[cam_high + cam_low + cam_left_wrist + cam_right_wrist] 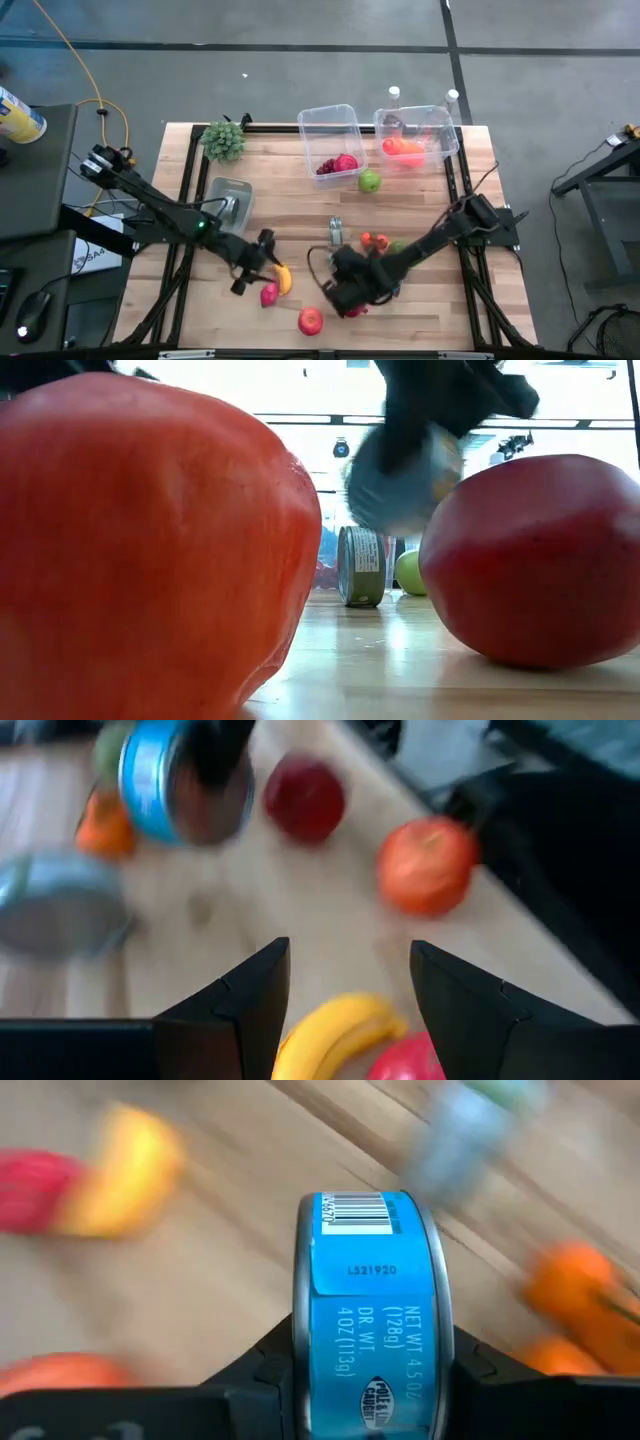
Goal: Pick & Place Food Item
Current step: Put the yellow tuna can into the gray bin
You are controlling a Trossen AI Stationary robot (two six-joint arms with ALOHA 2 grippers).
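Note:
My right gripper is shut on a flat blue tin can over the table's near middle. The low view shows the can in the air, and the left wrist view also catches the can. At the near left my left gripper stands open just above a yellow banana and a pink fruit, which lie on the wood. A red-orange apple and a dark red fruit rest near the front edge. My right gripper pinches the blue can between its two fingers, one on each flat end. The labelled side wall faces the wrist camera. The fingers slant down from the table's right. The can stands on edge in the hold, lifted clear of the table.
A second tin can stands mid-table beside orange pieces. A green apple lies in front of two clear bins at the back. A green plant and a silver object sit at the left.

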